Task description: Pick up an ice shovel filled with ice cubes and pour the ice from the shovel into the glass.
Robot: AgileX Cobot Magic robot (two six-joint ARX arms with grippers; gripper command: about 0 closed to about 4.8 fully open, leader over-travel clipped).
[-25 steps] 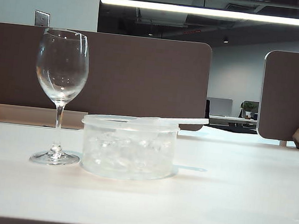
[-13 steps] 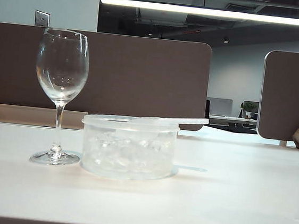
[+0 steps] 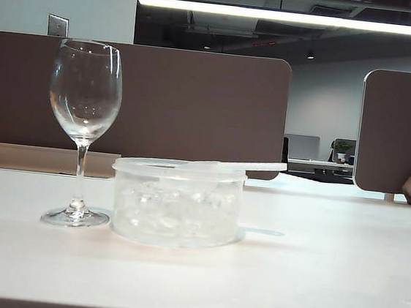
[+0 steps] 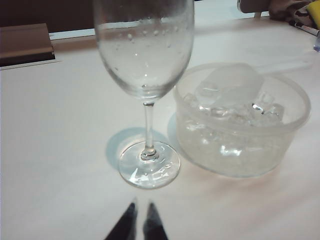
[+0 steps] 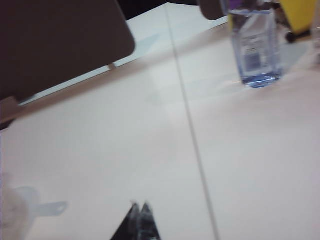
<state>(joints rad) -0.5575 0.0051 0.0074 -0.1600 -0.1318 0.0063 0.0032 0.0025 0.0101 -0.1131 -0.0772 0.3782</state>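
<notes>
The glass (image 3: 85, 97) stands upright on the white table, left of a round clear tub (image 3: 177, 202) holding the ice cubes (image 3: 173, 213). The ice shovel lies across the tub, its thin handle (image 3: 256, 165) jutting out over the rim to the right. Neither gripper shows in the exterior view. In the left wrist view the glass (image 4: 145, 60) is close ahead of my left gripper (image 4: 141, 206), whose fingers are shut with only a thin slit and nothing between them; the shovel's bowl (image 4: 232, 82) rests on the ice cubes (image 4: 240, 112). My right gripper (image 5: 140, 206) is shut and empty, with the shovel handle's end (image 5: 50, 208) off to its side.
A clear water bottle (image 5: 252, 50) stands on the far side of a seam in the table (image 5: 190, 130). Brown partition panels (image 3: 195, 109) run behind the table. A thin flat brownish object (image 4: 25, 42) lies near the table's back edge.
</notes>
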